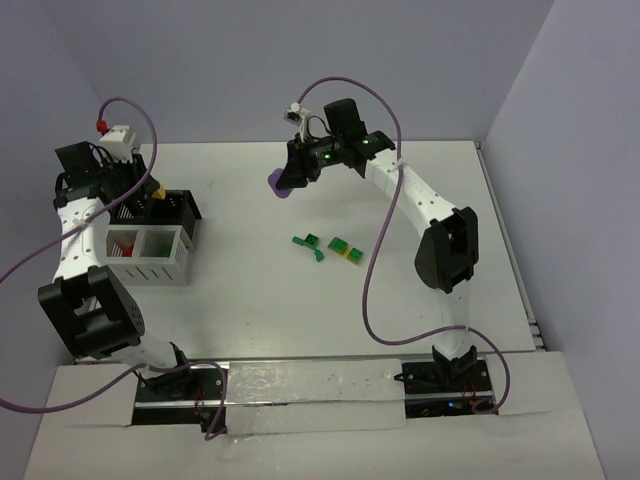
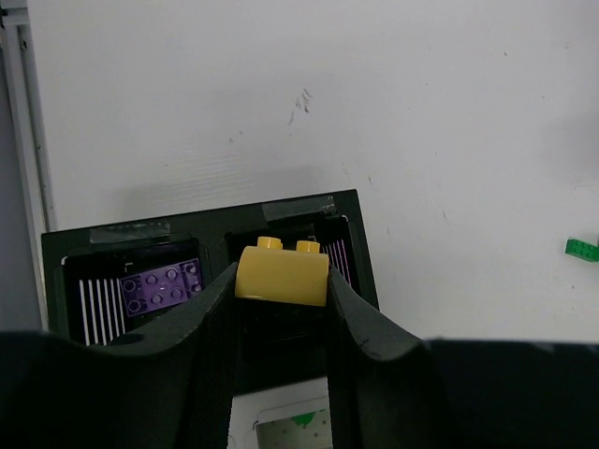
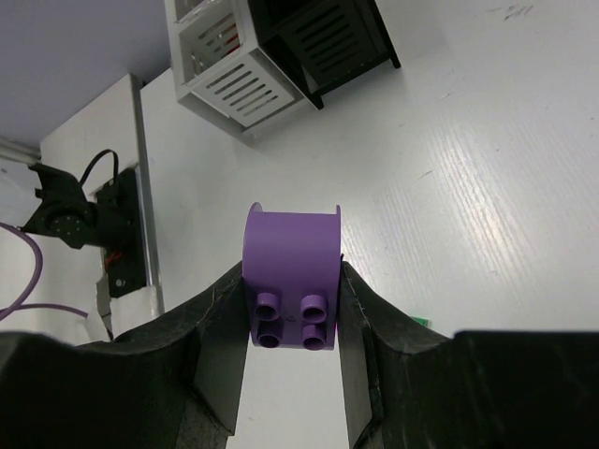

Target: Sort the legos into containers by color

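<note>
Bench (image 1: 250, 300): white and matte under pale walls; we see both arms reaching over it from the near edge.
Left end effector (image 2: 281, 277): clenched on a yellow brick (image 2: 281, 269), studs pointing away from the camera, one finger against each side.
Yellow brick, place: held over the right compartment of the black container (image 2: 56, 253); we cannot tell whether it touches the rim.
Black container: sits at the far left of the bench, against the far side of the white box (image 1: 150, 262). Its left compartment holds a purple studded brick (image 2: 161, 288) lying flat.
White box: slatted sides and square compartments; something red shows in its left one.
Right end effector (image 3: 292, 273): grasping a purple rounded brick (image 3: 290, 248) between its two fingers, studs facing the wrist camera.
Purple rounded brick, place: at the far middle of the bench, well apart from both containers.
Loose pieces: green legos (image 1: 312, 243) lie mid-bench, with a green-and-yellow stack (image 1: 346, 250) just to their right.
</note>
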Controlling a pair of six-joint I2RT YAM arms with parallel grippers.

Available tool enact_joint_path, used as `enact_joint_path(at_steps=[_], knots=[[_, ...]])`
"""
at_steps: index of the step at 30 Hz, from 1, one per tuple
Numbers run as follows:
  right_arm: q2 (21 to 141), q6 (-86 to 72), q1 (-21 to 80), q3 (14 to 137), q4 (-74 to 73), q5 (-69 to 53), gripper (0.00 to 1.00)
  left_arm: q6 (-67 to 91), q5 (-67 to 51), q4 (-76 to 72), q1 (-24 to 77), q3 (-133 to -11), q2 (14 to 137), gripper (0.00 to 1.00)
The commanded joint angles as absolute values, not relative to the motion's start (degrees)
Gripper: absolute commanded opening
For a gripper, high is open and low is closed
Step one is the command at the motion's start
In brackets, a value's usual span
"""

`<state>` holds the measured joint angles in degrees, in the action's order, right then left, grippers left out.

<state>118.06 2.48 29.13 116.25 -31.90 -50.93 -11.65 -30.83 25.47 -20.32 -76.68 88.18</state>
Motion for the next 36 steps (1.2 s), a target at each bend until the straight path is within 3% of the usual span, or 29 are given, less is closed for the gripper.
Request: enact_joint_path(at_steps=[1,4,10,15,23,26,36], knots=[[116.0,2.7,29.8,119.4,-31.1,-49.7,0.0,-10.9,-29.6,22.3,-19.6,-75.3,88.2,0.14],[116.4,2.3,29.9,120.1,-30.7,-49.8,0.0,-10.9,-28.7,22.9,-19.6,-74.6,88.5,0.21],[117.2,0.2,30.5,121.3,-28.4,-52.3,0.0,-11.6,-29.5,23.6,-19.5,-73.6,87.7,0.48],[118.8,-2.5,31.9,122.8,-26.1,-55.0,0.0,-11.6,-40.5,25.4,-19.5,-76.1,86.2,0.73],[121.9,-0.8,34.0,126.1,-24.6,-60.9,0.0,-19.5,-68.5,35.2,-16.0,-81.4,83.4,0.73],[123.4,1.3,35.0,127.8,-24.8,-62.2,0.0,-31.9,-71.7,47.2,-12.4,-85.5,84.4,0.73],[126.0,7.9,37.8,130.7,-26.3,-64.8,0.0,-46.9,-78.1,68.0,-8.2,-92.0,89.3,0.75]])
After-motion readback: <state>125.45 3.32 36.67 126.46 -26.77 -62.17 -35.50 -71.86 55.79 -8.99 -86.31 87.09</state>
